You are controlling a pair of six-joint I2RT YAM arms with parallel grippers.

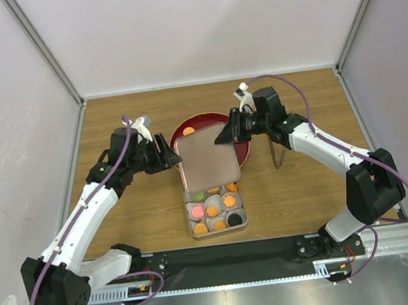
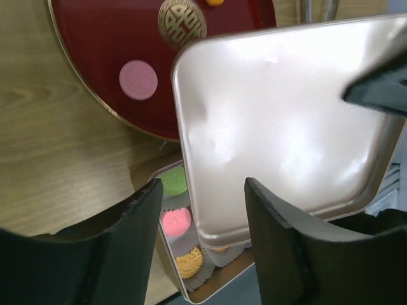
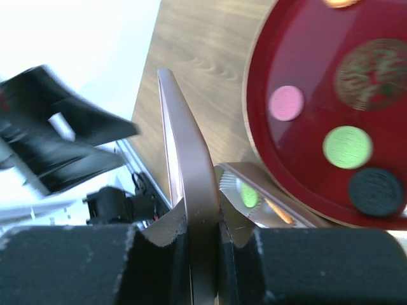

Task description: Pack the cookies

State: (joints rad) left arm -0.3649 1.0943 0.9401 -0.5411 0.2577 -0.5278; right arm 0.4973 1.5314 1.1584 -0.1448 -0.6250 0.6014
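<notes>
- The right gripper (image 3: 202, 219) is clamped tight on one thin edge of the lid (image 1: 207, 159). That's the only thing holding the lid, tilted, over the far end of the tin (image 1: 190, 217).
- The left gripper (image 1: 169, 155) has its jaws wide apart, just beside the lid's left edge, and it's got nothing in it.
- Most of the cookies (image 1: 213, 211) sit in the tin at the near middle of the table. The rest are on the red plate (image 3: 299, 51) right behind it.
- Biggest worry, I'd say: with a one-sided pinch on slick metal, the lid could swing or slip out and land on the packed cookies.
- If it goes down crooked, a corner could catch the tin's rim and shove the tin around.
- Closing up now would also leave the plate cookies unpacked.
- Count in the tin: nine showing, one green, one pink, one black and six orange (one flower-shaped). Can't tell if more hide under the lid.
- Count on the plate, from the right wrist view: four, one each of pink, green and black, plus an orange one cut off at the edge.
- One lid, one tin, one plate.
</notes>
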